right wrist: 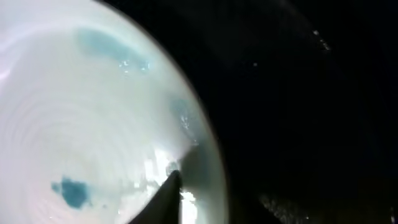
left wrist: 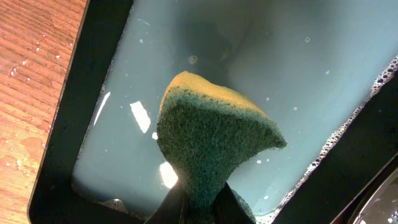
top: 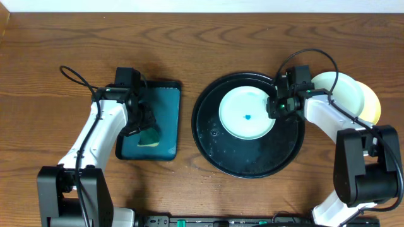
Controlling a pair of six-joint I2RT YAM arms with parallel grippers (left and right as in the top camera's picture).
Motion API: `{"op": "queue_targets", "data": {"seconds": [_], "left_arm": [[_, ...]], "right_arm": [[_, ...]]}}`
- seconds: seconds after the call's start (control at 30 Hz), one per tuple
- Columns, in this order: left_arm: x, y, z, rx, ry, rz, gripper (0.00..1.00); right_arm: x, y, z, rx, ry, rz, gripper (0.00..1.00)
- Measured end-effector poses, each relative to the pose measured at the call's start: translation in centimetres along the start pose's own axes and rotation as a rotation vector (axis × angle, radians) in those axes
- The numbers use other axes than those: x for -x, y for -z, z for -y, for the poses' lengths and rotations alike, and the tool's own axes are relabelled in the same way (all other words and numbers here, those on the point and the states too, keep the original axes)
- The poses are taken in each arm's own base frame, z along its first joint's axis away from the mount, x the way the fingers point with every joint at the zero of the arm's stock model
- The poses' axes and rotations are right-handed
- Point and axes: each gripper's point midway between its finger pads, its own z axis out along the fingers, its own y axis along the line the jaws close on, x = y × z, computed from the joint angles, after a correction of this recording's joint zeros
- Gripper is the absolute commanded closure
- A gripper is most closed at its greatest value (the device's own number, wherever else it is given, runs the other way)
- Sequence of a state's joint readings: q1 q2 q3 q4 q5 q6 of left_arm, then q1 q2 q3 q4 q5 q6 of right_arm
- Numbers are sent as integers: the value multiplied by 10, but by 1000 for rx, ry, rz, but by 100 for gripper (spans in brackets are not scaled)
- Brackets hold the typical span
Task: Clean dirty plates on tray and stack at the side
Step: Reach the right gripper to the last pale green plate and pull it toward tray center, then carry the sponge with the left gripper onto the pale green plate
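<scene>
A pale mint plate (top: 240, 104) with a blue smudge (top: 247, 117) at centre lies on the round black tray (top: 252, 161). My right gripper (top: 276, 105) is closing on the plate's right rim. In the right wrist view one finger (right wrist: 186, 193) lies on the plate (right wrist: 81, 124), the other is hidden against the black tray (right wrist: 311, 93). Another mint plate (top: 331, 88) lies over a yellow plate (top: 374, 104) on the table to the right. My left gripper (top: 142, 123) is shut on a green and yellow sponge (top: 150, 135), also seen in the left wrist view (left wrist: 211, 137).
A rectangular teal tray (top: 165, 101) of soapy water sits left of the black tray, and the sponge hangs over its water (left wrist: 298, 93). Its dark rim (left wrist: 74, 112) borders the wooden table. The black tray's surface is wet.
</scene>
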State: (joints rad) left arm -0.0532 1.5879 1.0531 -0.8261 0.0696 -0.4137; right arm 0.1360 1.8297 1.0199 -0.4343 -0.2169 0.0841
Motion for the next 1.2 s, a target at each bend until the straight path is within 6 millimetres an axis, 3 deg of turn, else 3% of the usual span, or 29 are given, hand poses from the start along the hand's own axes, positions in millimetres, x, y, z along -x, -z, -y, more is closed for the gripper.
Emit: {"op": "queue_targets", "data": {"seconds": [0.23,0.43,0.53,0.67,0.93,1.1,1.2], "left_arm": [[-1,0,1,-7,-24,-7,92],[-15,2,21,-133,-119,-74,93],[-22,10,38,-232,-154,-96,93],[-31,25,66,-344,-220,-87,92],[-67,36,156,-483,-436,-17,92],[-92,25,185,-473,-472,-25,93],[-97,16,181,-419,-446,-41,93]], "right_arm": [[-27,13,-4,19,-52,-106,99],[-47,44,-22,15,-33,-157,99],[-56,50,-33,5,-19,-183,99],[-64,40,-42,-28,-6,-189,99],[-81,22,-53,-45,5,-201,99],[-87,18,-50,-58,-33,-202,99],[-88,17,-50,-60,-47,-200,99]]}}
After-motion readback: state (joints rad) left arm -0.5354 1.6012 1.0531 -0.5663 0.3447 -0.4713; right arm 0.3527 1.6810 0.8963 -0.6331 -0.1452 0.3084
